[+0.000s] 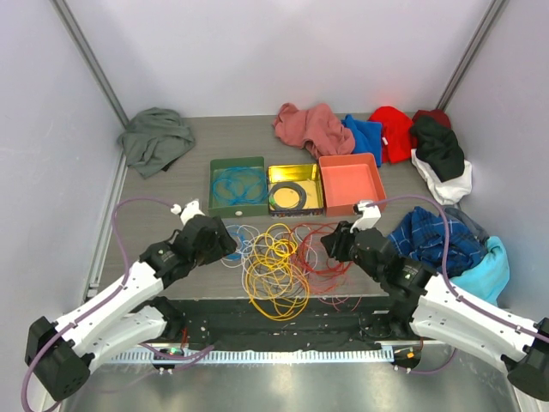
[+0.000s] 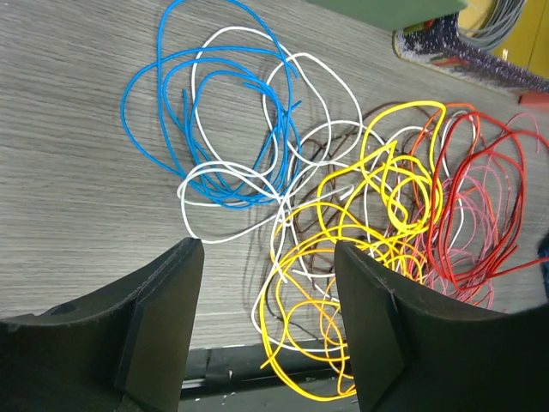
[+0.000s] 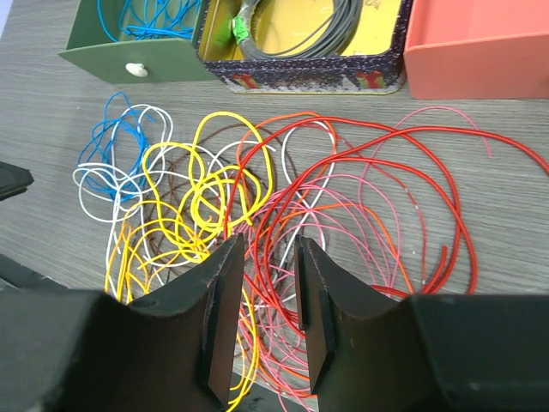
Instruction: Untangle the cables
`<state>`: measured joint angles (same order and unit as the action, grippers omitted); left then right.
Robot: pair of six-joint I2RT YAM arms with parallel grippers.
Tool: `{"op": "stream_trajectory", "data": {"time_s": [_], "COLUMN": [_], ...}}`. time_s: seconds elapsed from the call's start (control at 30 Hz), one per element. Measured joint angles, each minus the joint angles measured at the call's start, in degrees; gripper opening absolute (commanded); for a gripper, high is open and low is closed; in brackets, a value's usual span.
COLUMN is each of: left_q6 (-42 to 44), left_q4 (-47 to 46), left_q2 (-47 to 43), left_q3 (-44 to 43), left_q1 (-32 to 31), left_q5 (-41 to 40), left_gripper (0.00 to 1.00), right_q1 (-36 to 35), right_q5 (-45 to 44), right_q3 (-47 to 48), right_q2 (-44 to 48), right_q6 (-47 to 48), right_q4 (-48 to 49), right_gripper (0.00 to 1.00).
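Observation:
The cables (image 1: 276,257) lie in a loose tangle on the table's near middle. Blue loops (image 2: 171,103) and white loops (image 2: 225,176) are on the left, yellow ones (image 2: 343,215) in the centre, red ones (image 2: 480,197) on the right with thin pink strands. My left gripper (image 1: 225,242) hovers at the tangle's left edge. Its jaws (image 2: 268,249) stand partly open and hold nothing. My right gripper (image 1: 331,245) hangs over the red cables (image 3: 360,163), its jaws (image 3: 270,243) parted a little, with strands showing below the gap and none pinched.
Behind the tangle stand a green box (image 1: 238,204) holding blue wire, a yellow tin (image 1: 316,187) with a black coiled ring, and an orange-red box (image 1: 352,182). Heaps of clothing (image 1: 156,137) line the back and right side (image 1: 429,240). Yellow loops (image 1: 279,305) overhang the front edge.

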<state>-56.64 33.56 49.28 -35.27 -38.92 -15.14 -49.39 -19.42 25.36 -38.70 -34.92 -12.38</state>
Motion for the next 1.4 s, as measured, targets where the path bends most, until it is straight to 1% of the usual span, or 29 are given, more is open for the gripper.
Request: {"op": "stream_trajectory", "data": {"time_s": [0.1, 0.23, 0.33, 0.43, 0.53, 0.63, 0.67, 0.7, 0.73, 0.77, 0.83, 0.87, 1.0, 1.2, 1.3, 1.4], "left_q6": [-1.60, -3.10, -3.45, -3.19, -2.91, -2.80, -2.71, -2.71, -2.71, -2.71, -2.78, -2.64, -1.66, -0.83, 0.17, 1.62], "left_q4": [-0.96, -2.84, -3.45, -5.14, -7.32, -9.57, -10.36, -10.95, -11.34, -11.72, -12.11, -12.17, -11.80, -7.93, -5.38, -4.00], "left_q2": [-0.98, 0.13, 2.47, 5.77, 9.79, 11.98, 12.46, 12.81, 13.20, 13.46, 13.42, 13.22, 10.78, 2.82, -2.64, -7.26], "left_q3": [1.40, 3.98, 5.11, 5.11, 5.11, 5.42, 5.64, 5.79, 5.90, 5.99, 6.10, 6.10, 6.10, 4.74, 1.40, -4.26], "left_q1": [-0.04, -0.04, 0.09, 1.55, 3.48, 4.76, 5.03, 5.22, 5.35, 5.42, 5.46, 5.46, 5.46, 5.46, 5.46, 5.46], "left_q5": [-0.42, -1.51, -3.41, -3.82, -3.82, -3.28, -3.06, -2.91, -2.58, -2.38, -2.10, -2.03, -2.05, -2.21, -1.90, -1.68], "left_gripper": [0.67, 0.68, 0.68, 0.67, 0.61, 0.49, 0.40, 0.35, 0.28, 0.16, 0.07, 0.00, 0.00, 0.00, 0.00, 0.00], "right_q1": [0.00, 0.00, 0.00, 0.00, 0.00, 0.00, 0.00, 0.00, 0.00, 0.00, 0.00, 0.00, 0.00, 0.00, 0.00, 0.00], "right_q5": [0.72, 1.20, 1.36, 1.38, 1.38, 1.33, 1.33, 1.31, 1.31, 1.31, 1.29, 1.29, 1.29, 1.31, 1.33, 1.33], "right_q3": [0.00, 0.00, 0.00, 0.00, 0.00, 0.00, 0.00, 0.00, 0.00, 0.00, 0.00, 0.00, 0.00, 0.00, 0.02, 0.02], "right_q2": [-0.74, -1.09, -1.11, -1.11, -1.09, -1.05, -1.05, -1.03, -1.03, -1.03, -1.03, -1.03, -1.05, -1.09, -1.09, -1.09], "right_q6": [-0.81, -1.49, -1.60, -1.66, -1.66, -1.64, -1.64, -1.64, -1.64, -1.64, -1.64, -1.64, -1.64, -1.64, -1.66, -1.66], "right_q4": [0.81, 0.83, 0.92, 0.92, 0.79, 0.61, 0.52, 0.42, 0.33, 0.26, 0.26, 0.26, 0.28, 0.33, 0.33, 0.33], "right_gripper": [0.38, 0.38, 0.38, 0.38, 0.38, 0.38, 0.38, 0.38, 0.38, 0.38, 0.38, 0.38, 0.38, 0.38, 0.38, 0.38]}}
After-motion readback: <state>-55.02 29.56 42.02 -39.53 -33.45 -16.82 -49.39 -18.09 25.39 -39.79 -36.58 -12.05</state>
